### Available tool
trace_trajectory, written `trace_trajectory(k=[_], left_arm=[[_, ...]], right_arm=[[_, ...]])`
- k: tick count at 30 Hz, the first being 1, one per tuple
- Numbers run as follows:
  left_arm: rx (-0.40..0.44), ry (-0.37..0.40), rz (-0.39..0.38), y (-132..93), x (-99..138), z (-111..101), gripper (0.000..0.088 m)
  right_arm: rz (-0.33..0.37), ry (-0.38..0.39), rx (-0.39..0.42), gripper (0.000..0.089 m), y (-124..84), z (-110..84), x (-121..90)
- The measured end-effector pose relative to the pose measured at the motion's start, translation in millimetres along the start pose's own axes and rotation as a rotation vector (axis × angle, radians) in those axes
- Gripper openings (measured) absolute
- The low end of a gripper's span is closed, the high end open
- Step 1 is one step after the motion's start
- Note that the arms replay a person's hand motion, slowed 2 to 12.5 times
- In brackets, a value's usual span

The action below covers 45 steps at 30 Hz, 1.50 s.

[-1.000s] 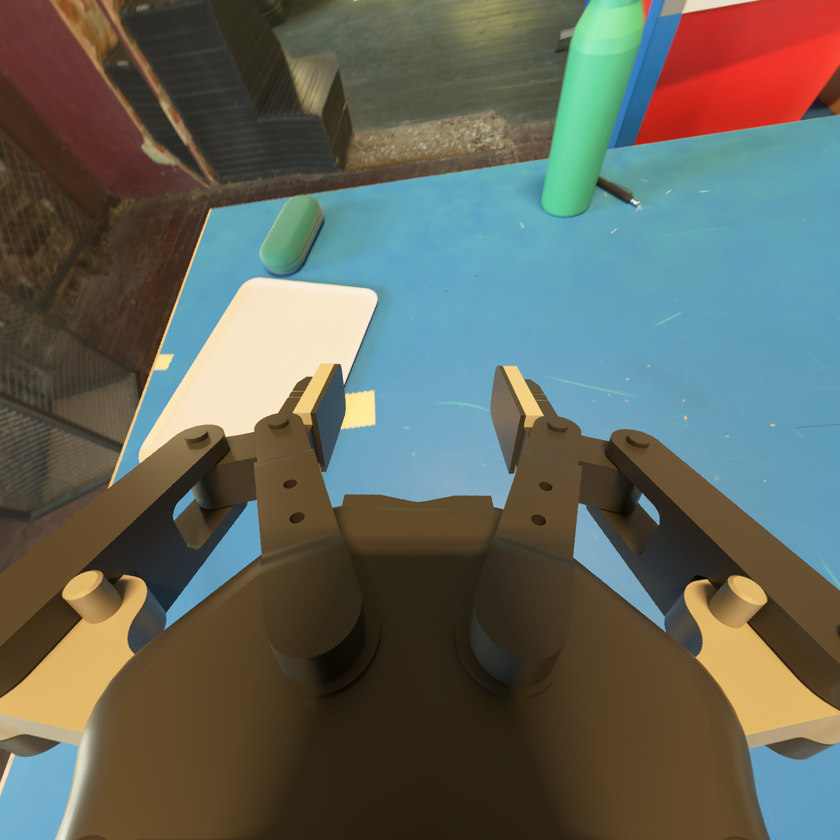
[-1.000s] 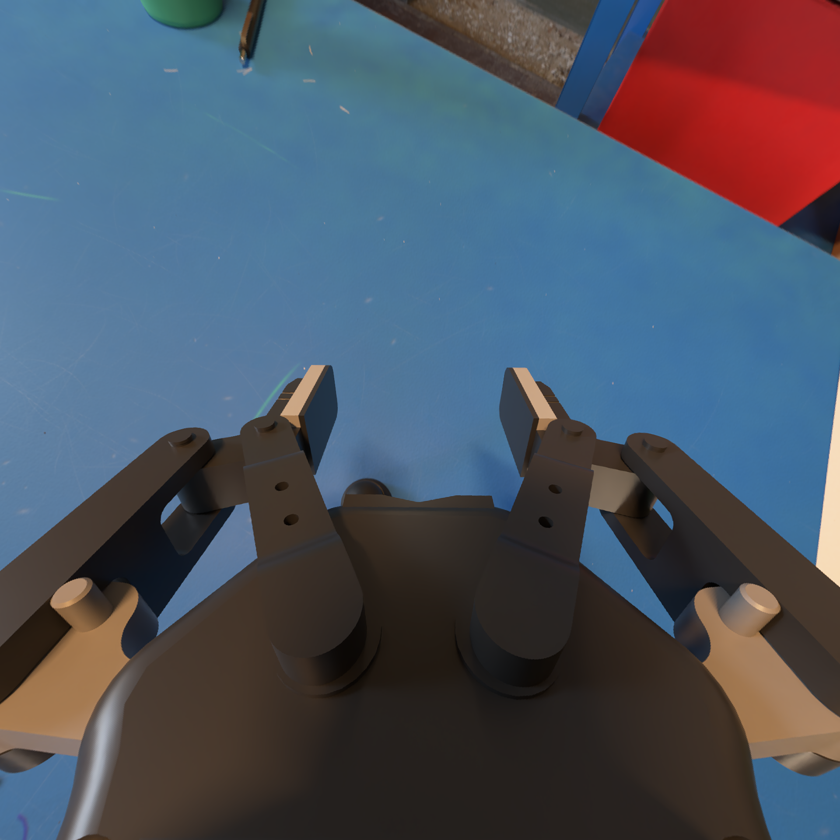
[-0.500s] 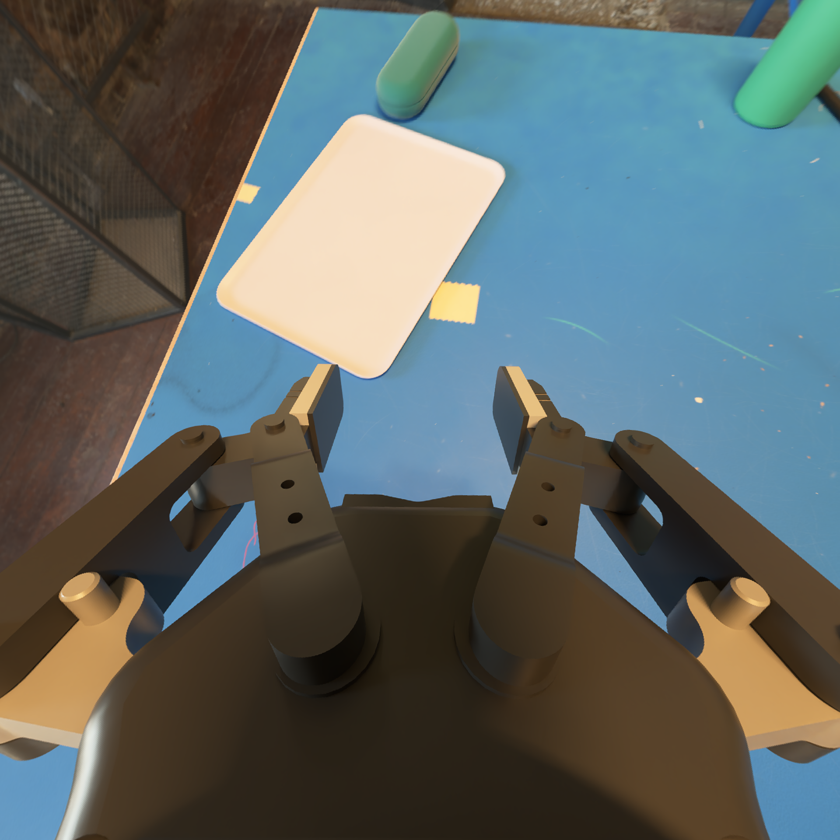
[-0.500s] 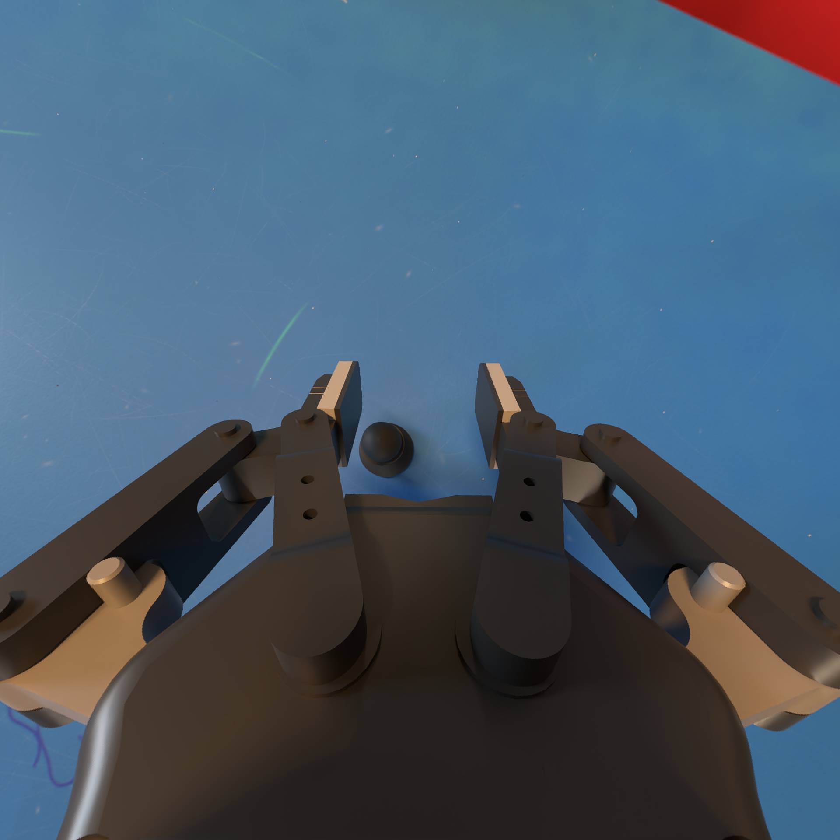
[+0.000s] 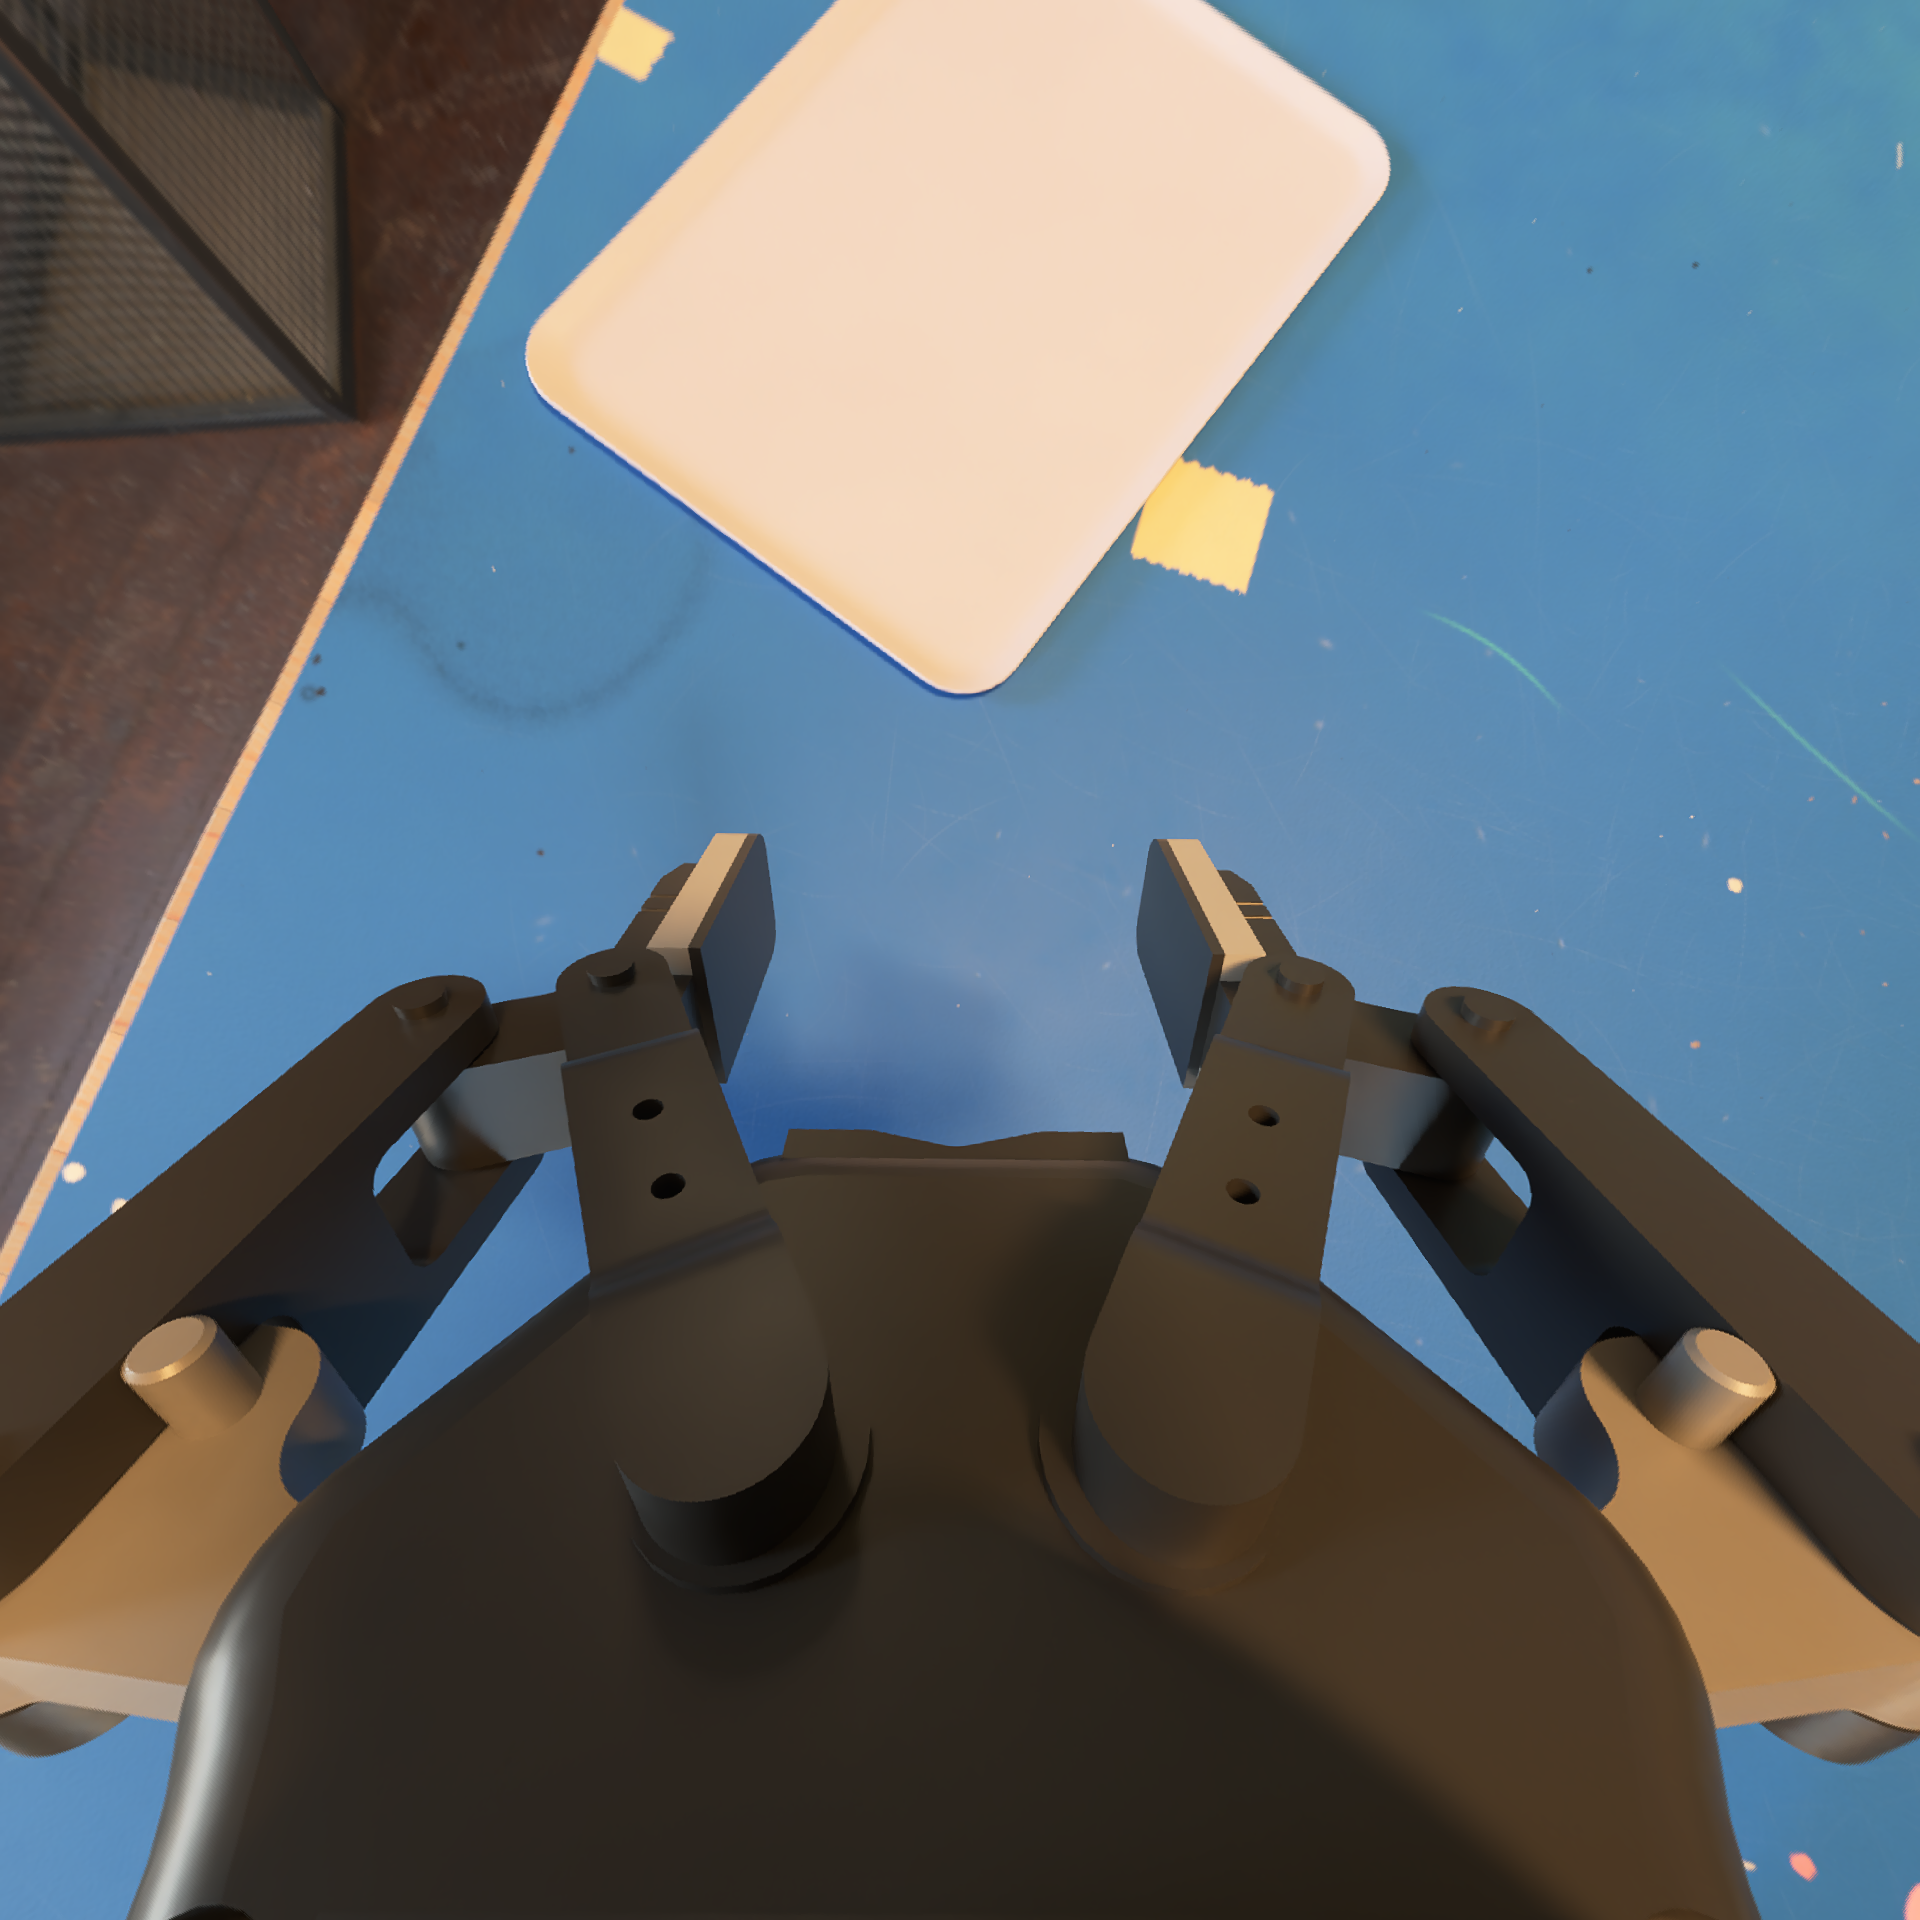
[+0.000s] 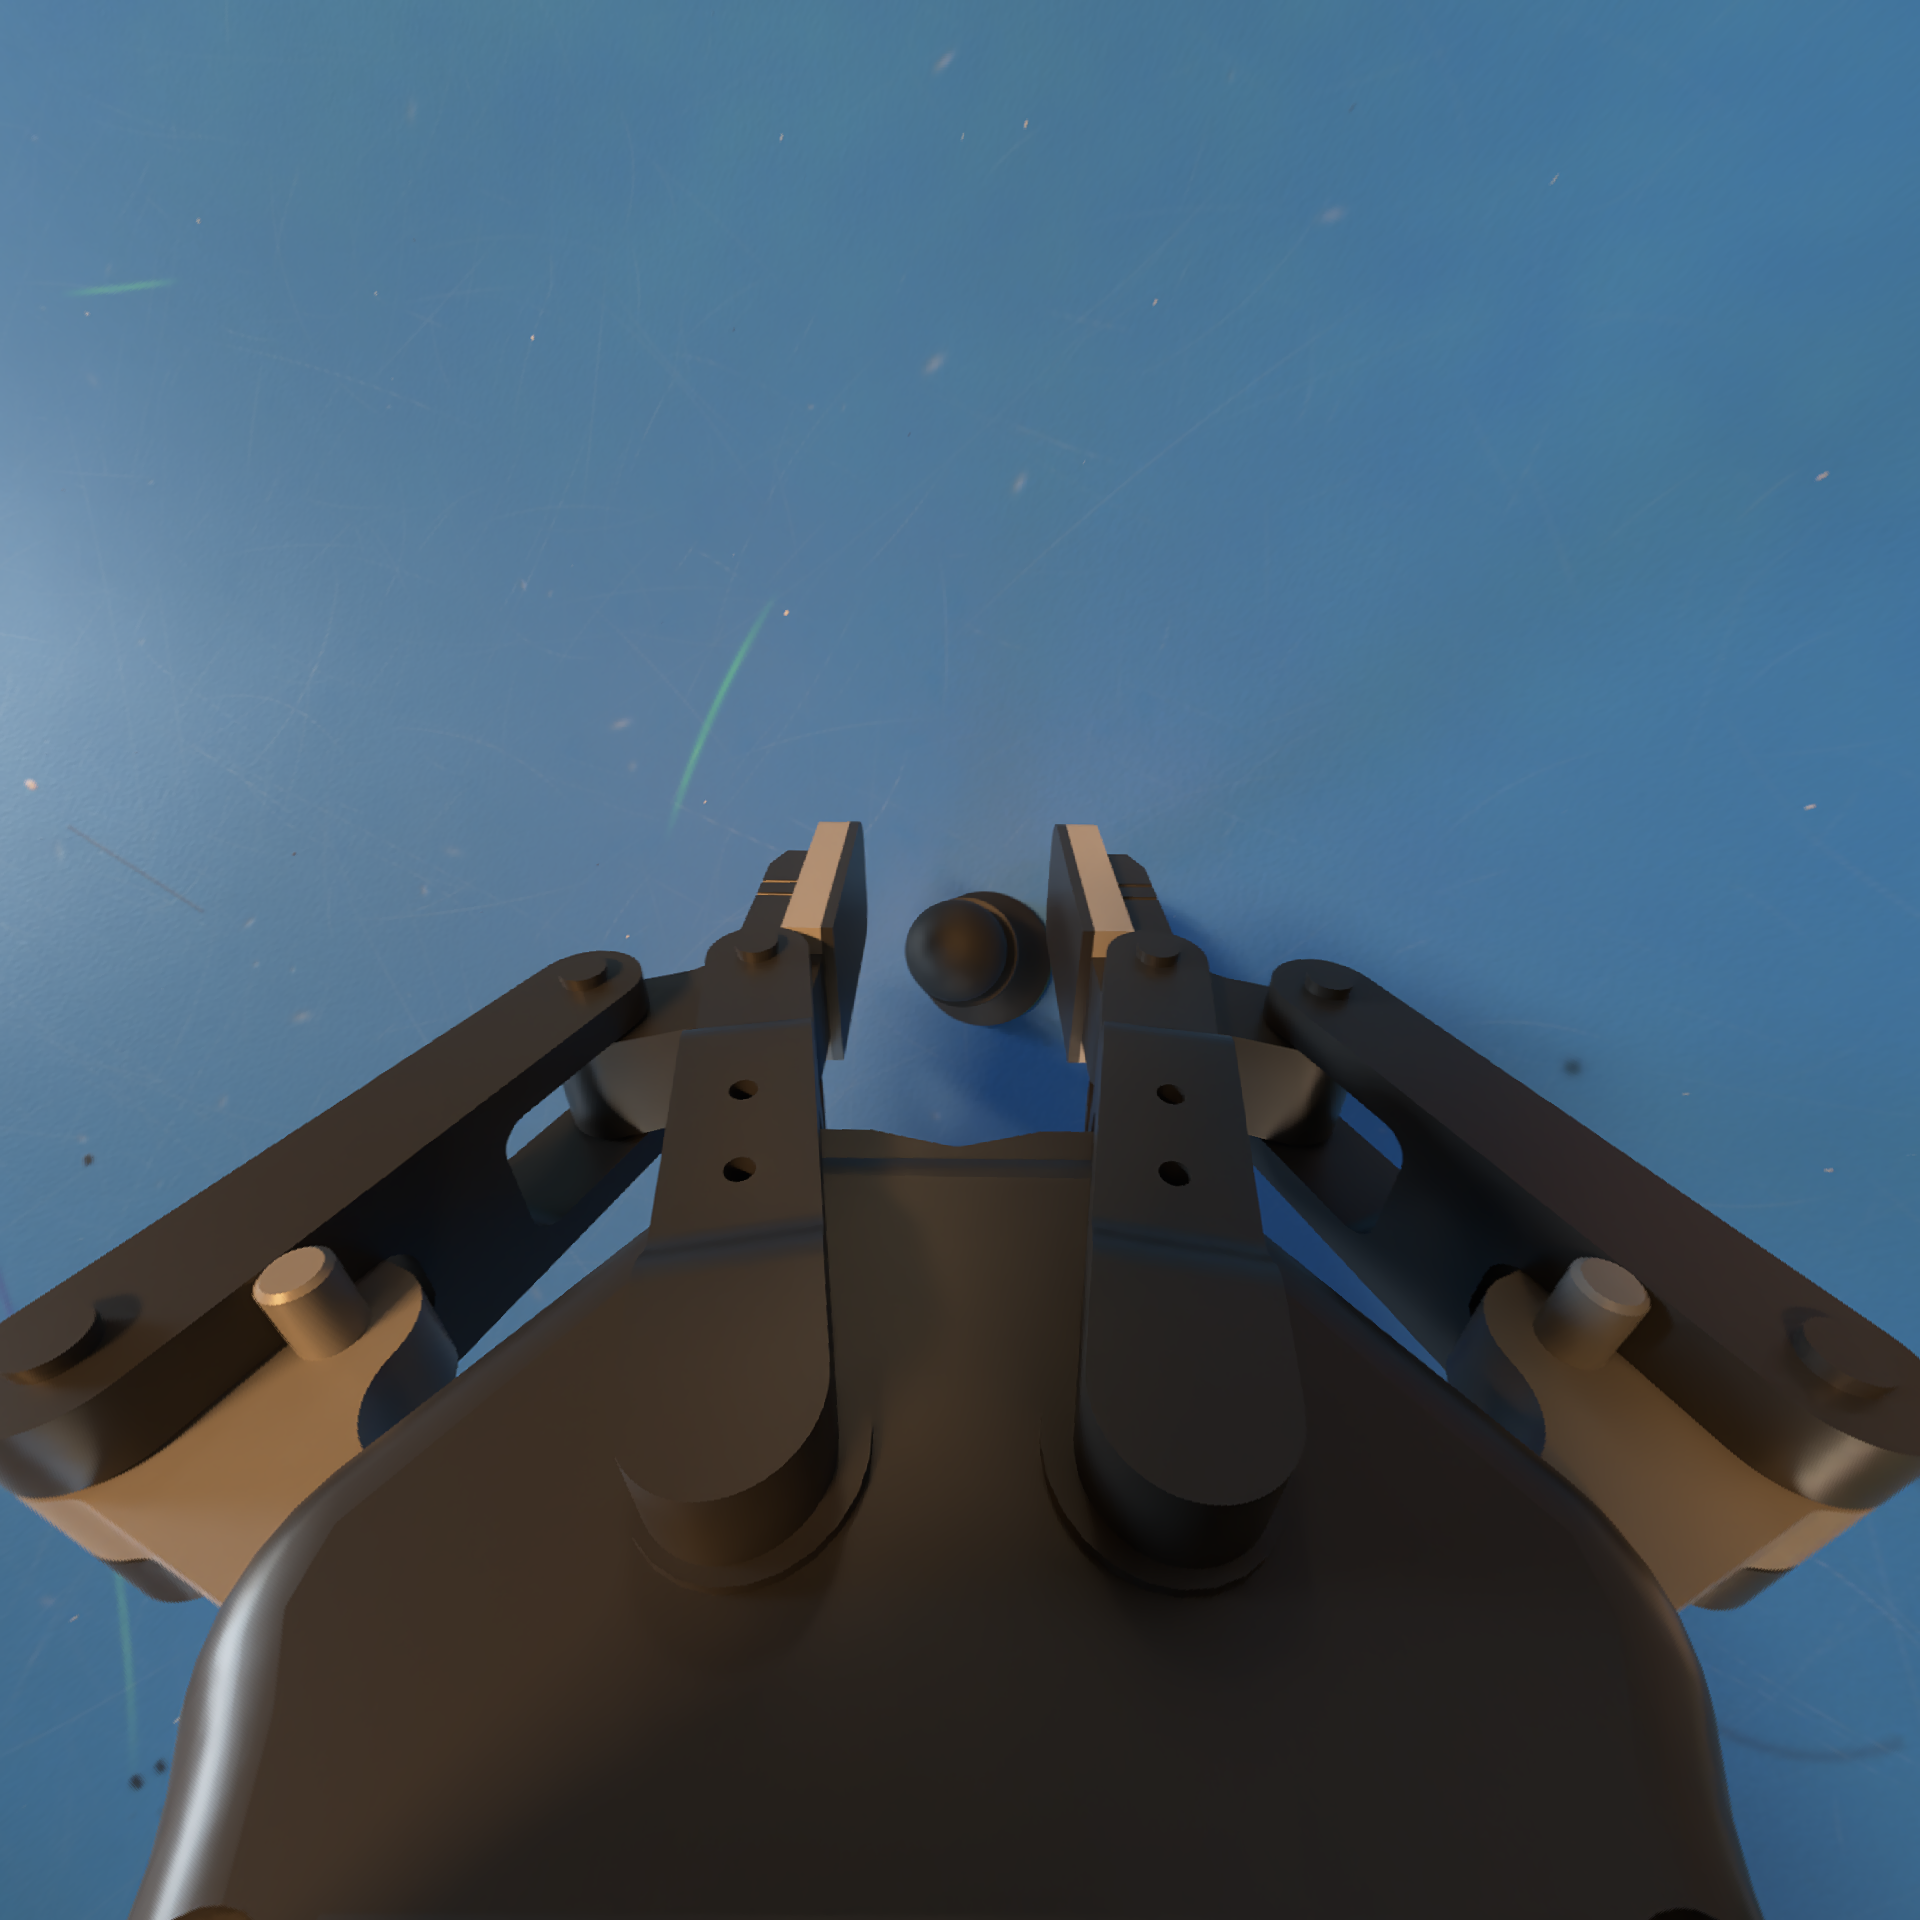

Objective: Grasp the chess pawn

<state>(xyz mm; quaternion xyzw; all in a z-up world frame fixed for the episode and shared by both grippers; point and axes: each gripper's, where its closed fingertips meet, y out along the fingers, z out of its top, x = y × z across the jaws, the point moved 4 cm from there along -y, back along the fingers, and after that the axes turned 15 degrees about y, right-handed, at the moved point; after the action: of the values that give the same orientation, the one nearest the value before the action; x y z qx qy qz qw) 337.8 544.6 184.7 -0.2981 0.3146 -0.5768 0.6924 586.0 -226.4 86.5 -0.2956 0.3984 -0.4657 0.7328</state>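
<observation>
We see the dark chess pawn [image 6: 971, 958] standing on the blue table [image 6: 1039, 416] between our right hand's [image 6: 958, 940] parted fingers, nearer the right one. Our left hand [image 5: 956, 940] hangs spread wide, near a white tray [image 5: 935, 343].

One pawn [image 6: 971, 956], one tray [image 5: 935, 343], two tape pieces [image 5: 1202, 525].
</observation>
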Motion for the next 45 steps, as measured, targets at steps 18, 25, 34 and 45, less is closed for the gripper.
trace_trajectory(k=[18,25,34,45], left_arm=[[-0.126,-0.096,-0.119,30,-23,-38,0.0651],[-0.164,-0.099,-0.177,41,-24,-48,0.0634],[-0.221,-0.103,-0.259,54,-20,-60,0.0556],[-0.281,-0.112,-0.378,64,-10,-69,0.0351]], right_arm=[[-0.041,0.008,-0.114,0.0195,7,-7.9,-3],[-0.125,-0.049,-0.12,0.0193,6,-9.0,-2],[-0.181,-0.096,-0.132,0.0193,5,-11.5,-7],[-0.179,-0.062,-0.131,0.0193,4,-15.4,-11]])
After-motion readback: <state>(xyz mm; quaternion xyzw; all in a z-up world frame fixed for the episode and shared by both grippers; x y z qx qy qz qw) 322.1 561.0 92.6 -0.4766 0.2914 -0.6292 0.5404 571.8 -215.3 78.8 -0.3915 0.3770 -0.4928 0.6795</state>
